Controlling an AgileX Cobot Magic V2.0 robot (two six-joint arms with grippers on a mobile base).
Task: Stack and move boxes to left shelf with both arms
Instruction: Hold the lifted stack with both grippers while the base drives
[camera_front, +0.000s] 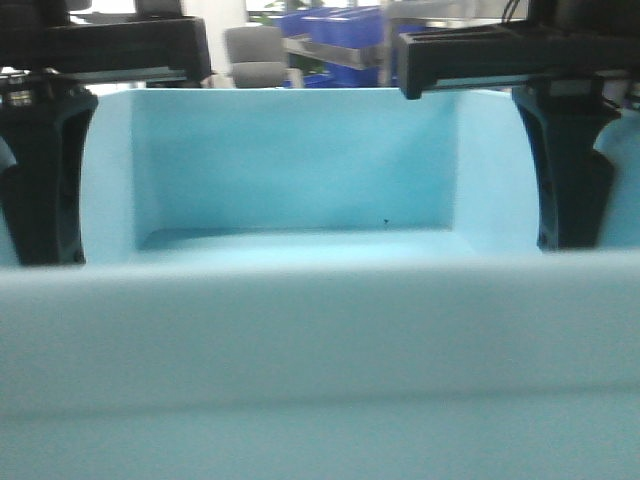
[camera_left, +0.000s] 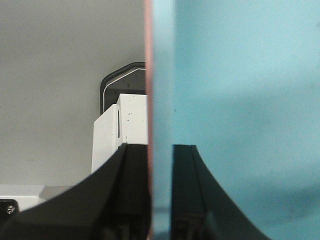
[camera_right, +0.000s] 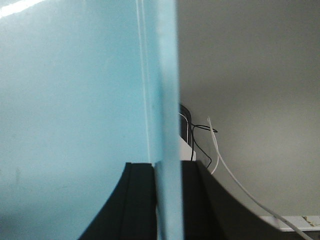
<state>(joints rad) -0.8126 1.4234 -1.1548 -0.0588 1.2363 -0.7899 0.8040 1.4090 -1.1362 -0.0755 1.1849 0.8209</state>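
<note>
At the left pincer (camera_left: 160, 150) only, a pinkish streak runs along the blue box's rim.

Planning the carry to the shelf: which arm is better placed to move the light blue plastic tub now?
Neither alone. The left gripper clamps one side wall of the light blue plastic tub, the right gripper the opposite wall; likely both lift together.

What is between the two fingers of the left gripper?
In the left wrist view, the left gripper clamps the wall of the light blue box, with a thin pinkish streak along its outer side.
</note>
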